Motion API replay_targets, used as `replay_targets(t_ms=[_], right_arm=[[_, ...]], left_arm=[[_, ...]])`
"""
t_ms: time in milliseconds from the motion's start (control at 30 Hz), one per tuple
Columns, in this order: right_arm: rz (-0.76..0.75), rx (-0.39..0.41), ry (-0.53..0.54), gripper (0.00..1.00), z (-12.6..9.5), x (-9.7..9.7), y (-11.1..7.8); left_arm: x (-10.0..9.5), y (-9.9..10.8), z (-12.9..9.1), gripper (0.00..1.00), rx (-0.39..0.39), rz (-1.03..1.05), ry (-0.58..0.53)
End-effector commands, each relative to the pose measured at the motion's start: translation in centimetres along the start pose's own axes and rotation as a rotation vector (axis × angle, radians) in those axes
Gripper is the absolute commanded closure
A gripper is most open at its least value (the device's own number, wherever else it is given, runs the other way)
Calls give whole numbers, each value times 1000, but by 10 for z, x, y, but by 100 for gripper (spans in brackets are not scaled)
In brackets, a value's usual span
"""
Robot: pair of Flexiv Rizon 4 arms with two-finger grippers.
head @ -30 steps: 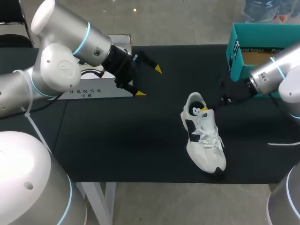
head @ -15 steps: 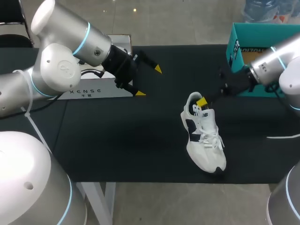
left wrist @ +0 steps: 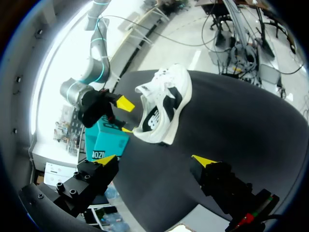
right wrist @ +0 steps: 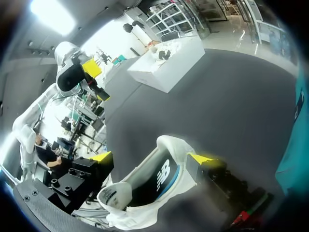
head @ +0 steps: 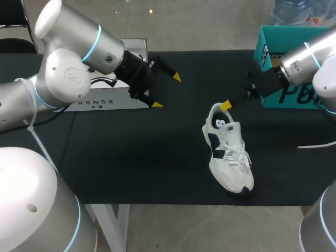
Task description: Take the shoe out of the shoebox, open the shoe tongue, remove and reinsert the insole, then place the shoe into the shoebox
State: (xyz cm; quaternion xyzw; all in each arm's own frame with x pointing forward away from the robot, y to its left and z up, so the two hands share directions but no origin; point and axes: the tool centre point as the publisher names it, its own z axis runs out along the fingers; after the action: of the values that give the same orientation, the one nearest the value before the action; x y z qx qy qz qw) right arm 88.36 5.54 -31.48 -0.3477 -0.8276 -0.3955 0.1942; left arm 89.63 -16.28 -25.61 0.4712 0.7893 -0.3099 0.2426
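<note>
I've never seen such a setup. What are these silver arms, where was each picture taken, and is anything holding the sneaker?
These are a robot's left arm and right arm at a table. The head view looks down from above and behind; each wrist view is from that arm's wrist camera. On the table lie a white shoe, a teal shoebox and a white box. Nothing is held: the right end effector hangs open at the shoe's heel, the left end effector open near the white box.

White cloth-and-leather shoe (head: pixel 231 160) on matt black tablecloth (head: pixel 131 157).
</note>
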Motion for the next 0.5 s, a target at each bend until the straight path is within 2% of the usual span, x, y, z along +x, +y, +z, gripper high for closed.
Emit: replay_targets(t_ms=[33,167,367,500], right_arm=[[11,-4,-47,0,-16,8,2],[79,0,-151,0,-31,19,-4],[243,30,-421,0,-49,42,-10],[232,145,-602,0,-47,61,-3]], left_arm=[[0,0,-1,0,-2,1,4],[0,0,-1,0,-2,1,4],[0,0,-1,0,-2,1,4],[0,0,-1,0,-2,1,4]])
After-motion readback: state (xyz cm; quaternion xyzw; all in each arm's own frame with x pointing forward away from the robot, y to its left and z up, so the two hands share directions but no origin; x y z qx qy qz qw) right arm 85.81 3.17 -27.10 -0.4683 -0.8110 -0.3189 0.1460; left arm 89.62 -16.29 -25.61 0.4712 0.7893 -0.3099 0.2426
